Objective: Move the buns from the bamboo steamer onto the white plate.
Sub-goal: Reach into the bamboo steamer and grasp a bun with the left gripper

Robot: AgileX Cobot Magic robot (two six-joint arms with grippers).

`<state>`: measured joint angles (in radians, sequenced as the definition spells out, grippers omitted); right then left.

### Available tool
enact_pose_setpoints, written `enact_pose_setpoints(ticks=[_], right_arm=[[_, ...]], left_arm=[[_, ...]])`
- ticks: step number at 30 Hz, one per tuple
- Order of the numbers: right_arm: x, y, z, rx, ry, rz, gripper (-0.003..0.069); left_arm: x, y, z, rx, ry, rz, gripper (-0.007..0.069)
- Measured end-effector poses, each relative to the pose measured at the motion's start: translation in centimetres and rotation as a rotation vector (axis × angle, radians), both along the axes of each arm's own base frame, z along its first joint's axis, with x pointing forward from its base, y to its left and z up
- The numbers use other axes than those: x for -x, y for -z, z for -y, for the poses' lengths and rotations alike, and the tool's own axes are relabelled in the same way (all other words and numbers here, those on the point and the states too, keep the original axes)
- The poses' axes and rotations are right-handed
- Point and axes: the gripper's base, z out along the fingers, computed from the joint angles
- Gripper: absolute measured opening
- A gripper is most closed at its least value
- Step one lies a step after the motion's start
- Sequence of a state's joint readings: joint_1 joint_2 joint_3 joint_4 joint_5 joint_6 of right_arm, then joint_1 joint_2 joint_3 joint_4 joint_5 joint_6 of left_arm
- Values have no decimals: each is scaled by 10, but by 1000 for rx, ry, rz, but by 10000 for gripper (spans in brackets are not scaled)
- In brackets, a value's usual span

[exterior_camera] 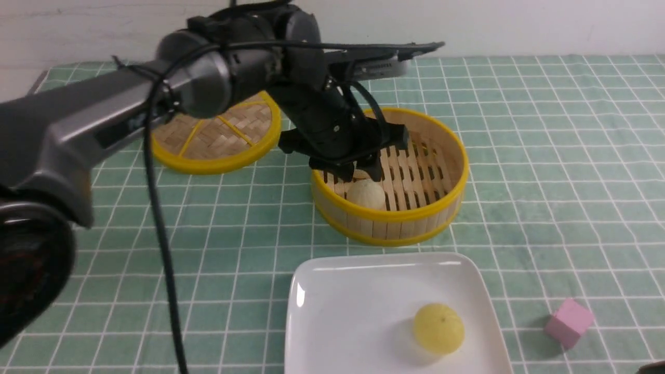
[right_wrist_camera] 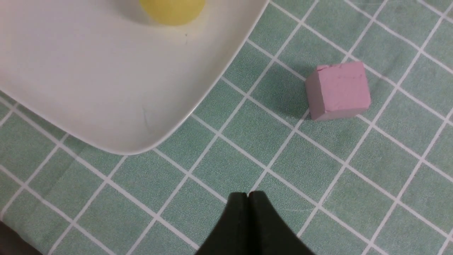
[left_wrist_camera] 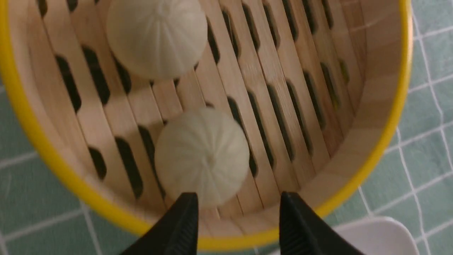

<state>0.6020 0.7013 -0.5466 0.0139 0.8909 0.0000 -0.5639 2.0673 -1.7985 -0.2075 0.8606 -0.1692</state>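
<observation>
The bamboo steamer [exterior_camera: 426, 208] stands mid-table with two pale beige buns on its slatted floor. One beige bun [left_wrist_camera: 202, 156] lies near the steamer's front wall, the other beige bun [left_wrist_camera: 157, 37] further in. My left gripper [left_wrist_camera: 239, 202] hangs open over the steamer [left_wrist_camera: 375, 117], its fingertips [left_wrist_camera: 187, 203] just above the nearer bun [exterior_camera: 365, 194] and apart from it. The yellow bun [exterior_camera: 438, 328] rests on the white plate [exterior_camera: 343, 311]. My right gripper [right_wrist_camera: 247, 194] is shut and empty above the cloth beside the plate [right_wrist_camera: 106, 106].
A flat woven lid [exterior_camera: 218, 137] with a yellow rim lies left of the steamer, partly behind my left arm. A small pink cube [exterior_camera: 568, 322] sits on the checked green cloth right of the plate, also in the right wrist view as the cube [right_wrist_camera: 338, 90].
</observation>
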Motion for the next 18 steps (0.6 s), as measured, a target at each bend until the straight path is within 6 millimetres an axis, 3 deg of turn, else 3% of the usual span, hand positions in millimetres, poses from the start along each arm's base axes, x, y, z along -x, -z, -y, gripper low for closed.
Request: enact_pose_setpoints(ticks=[8, 12, 15, 17, 18], right_arm=[[0, 0, 0, 0, 0, 1, 0], [0, 0, 0, 0, 0, 1, 3], [0, 0, 0, 0, 0, 1, 4], [0, 0, 0, 0, 0, 1, 4], [0, 0, 0, 0, 0, 1, 5]], left_arm=[[-23, 33, 9, -85, 17, 20, 310], [-26, 45, 10, -98, 18, 5, 117], [-22, 33, 8, -96, 20, 9, 34], [-19, 23, 7, -94, 24, 11, 29], [-10, 4, 3, -96, 32, 16, 27]])
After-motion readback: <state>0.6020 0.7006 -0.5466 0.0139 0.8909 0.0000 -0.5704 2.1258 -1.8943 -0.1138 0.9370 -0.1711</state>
